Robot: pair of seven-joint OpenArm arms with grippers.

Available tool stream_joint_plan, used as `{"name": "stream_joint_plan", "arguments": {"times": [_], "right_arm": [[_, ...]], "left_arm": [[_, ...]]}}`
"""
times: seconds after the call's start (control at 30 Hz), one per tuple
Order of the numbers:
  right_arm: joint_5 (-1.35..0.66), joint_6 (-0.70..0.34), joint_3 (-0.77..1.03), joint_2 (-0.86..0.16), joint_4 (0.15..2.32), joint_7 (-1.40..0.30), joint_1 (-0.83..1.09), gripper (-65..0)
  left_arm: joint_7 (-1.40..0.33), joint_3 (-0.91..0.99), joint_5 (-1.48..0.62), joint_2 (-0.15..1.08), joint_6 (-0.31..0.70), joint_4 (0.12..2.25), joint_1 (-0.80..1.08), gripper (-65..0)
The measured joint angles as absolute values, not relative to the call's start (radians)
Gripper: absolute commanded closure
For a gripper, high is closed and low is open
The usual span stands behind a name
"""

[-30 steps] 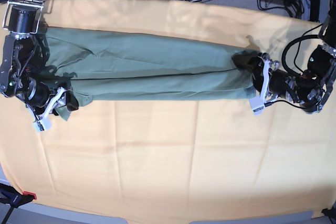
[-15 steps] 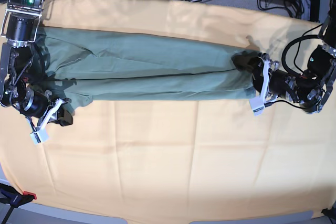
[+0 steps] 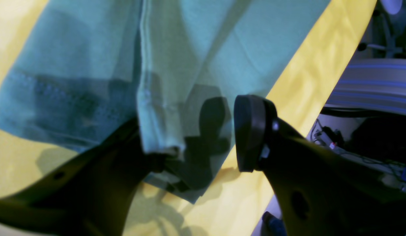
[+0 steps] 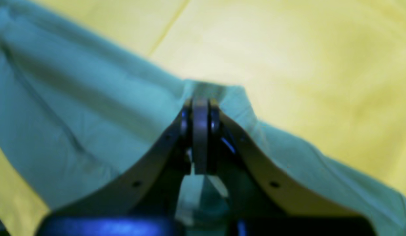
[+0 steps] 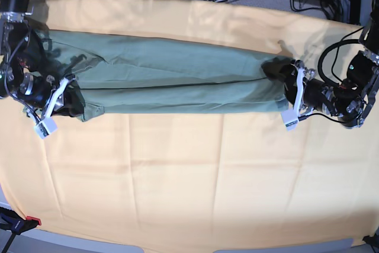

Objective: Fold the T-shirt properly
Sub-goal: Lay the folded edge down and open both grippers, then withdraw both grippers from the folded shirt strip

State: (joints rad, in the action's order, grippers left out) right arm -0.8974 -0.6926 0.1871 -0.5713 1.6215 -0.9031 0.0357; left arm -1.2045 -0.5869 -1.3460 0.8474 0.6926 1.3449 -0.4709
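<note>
1. Base view: the sage-green T-shirt (image 5: 177,66) is being displayed as a long, narrow strip on the pale table (image 5: 195,176), toward 12 o'clock.
2. The right gripper (image 5: 76,108) is being positioned at 9 o'clock with fingertips together; fabric is being pinched.
3. The left gripper (image 3: 196,141) is being kept at 3 o'clock with fingers apart, cloth lying between them.
4. Caution: layers are possibly being dragged askew if the strip is being pulled from the 9 o'clock end while the other end is being left unclamped.
5. Caution: only the top ply is possibly being caught, the edge being bunched.
6. Soft, matte knit is being creased into shallow ridges; a stitched hem (image 3: 58,91) is being exposed beside a rounded fold (image 3: 157,108).
</note>
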Motion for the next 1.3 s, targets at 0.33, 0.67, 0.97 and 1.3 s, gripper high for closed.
{"name": "stream_joint_plan", "arguments": {"times": [0.33,0.67,0.97,1.3], "right_arm": [[-0.771,-0.693,0.187,-0.604,1.650,-0.929,0.156,0.0],[-0.789,-0.693,0.187,-0.609,1.651,-0.986,0.149,-35.3],[-1.077,-0.693,0.387,-0.615,1.810,-1.058,0.146,-34.2],[-1.470,-0.693,0.619,-0.626,1.818,-1.279,0.154,-25.3]], "left_arm": [[-1.205,-0.587,-1.346,0.847,0.693,1.345,-0.477,-33.4],[-1.214,-0.467,-1.342,0.846,0.692,1.345,-0.530,-33.4],[-1.228,-0.173,-1.341,0.853,0.654,1.345,-0.532,-33.4],[-1.230,-0.098,-1.354,0.945,0.636,1.345,-0.532,-33.4]]}}
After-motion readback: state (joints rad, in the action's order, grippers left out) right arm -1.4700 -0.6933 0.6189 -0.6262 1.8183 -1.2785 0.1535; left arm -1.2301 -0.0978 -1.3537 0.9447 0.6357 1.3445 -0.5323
